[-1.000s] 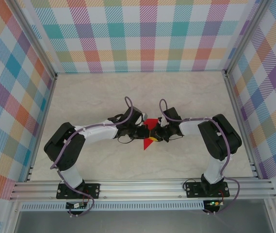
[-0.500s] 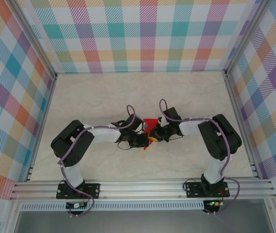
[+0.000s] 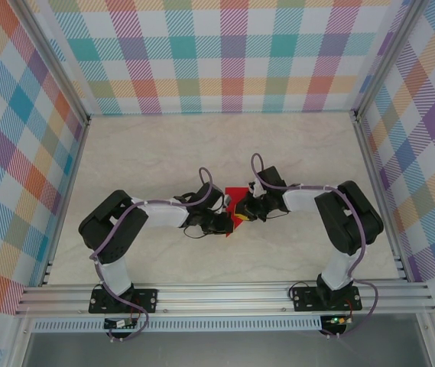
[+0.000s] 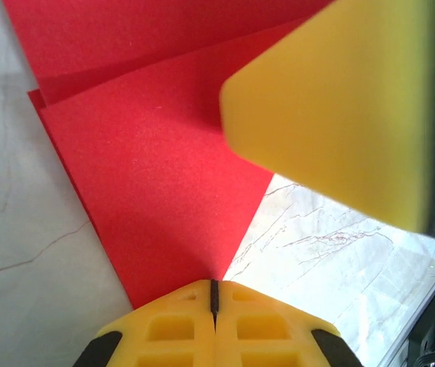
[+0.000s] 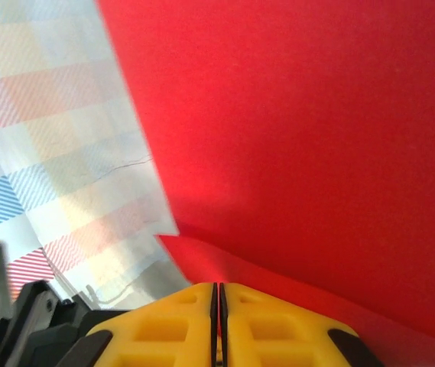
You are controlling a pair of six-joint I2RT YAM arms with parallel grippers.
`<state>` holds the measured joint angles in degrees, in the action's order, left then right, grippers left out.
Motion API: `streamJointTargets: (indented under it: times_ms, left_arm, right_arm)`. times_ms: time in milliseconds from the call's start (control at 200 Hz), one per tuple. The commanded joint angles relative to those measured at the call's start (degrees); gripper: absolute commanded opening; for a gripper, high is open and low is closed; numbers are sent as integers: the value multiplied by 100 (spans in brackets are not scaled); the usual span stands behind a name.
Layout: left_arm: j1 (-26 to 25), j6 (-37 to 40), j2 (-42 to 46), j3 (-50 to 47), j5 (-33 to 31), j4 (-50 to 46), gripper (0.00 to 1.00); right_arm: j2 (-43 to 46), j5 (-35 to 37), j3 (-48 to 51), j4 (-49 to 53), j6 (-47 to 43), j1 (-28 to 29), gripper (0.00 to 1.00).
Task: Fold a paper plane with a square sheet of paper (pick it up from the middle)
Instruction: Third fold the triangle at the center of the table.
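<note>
Paper [image 4: 148, 168]: thin, matte, bright red, finely grained, with straight edges. In the left wrist view it lies in overlapping layers that narrow to a point. It sits at mid-desk between the two wrists, partly raised off the surface.

Desk [image 3: 163, 153]: pale, smooth, with faint marble veining. Walls [image 3: 225, 53]: multicoloured check print.

Left tool [image 4: 213, 294]: yellow moulded fingers with recessed square pockets, pressed flat together and pressing down on the pointed corner of the paper. A blurred yellow pad [image 4: 339, 107] of the other tool lies over the paper's far side.

Right tool [image 5: 219, 294]: the same yellow fingers, pressed together with only a hairline seam between them, pressing on the folded paper. The red face rises beyond them.

Left arm [image 3: 156, 212] and right arm [image 3: 309, 200]: white links, black joints, looped purple cable.

Change over the last second: the left arm's elbow has swung in toward the centre and its wrist has come down on the paper. The right wrist has barely moved. Less red is visible from above; the lower point seen earlier still shows.
</note>
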<state>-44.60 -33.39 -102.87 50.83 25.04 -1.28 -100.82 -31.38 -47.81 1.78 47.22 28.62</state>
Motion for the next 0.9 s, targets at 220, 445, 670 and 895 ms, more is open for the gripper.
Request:
streamJointTargets:
  times_ms: [220,445,670,895]
  left_arm:
    - [-86,150,63,-152,-183,-316,3]
    - [-107,217,-28,-91,-282,-473,3]
    - [-126,306,-58,-41,-397,-622,2]
    - [-124,347,-31,-20,-443,-698,1]
  right_arm:
    - [325,-220,179,190,-293,21,12]
    - [36,273,207,297,-412,21,12]
    - [-33,383,107,364,-516,21,12]
    - [299,291,62,243,-564,-219,13]
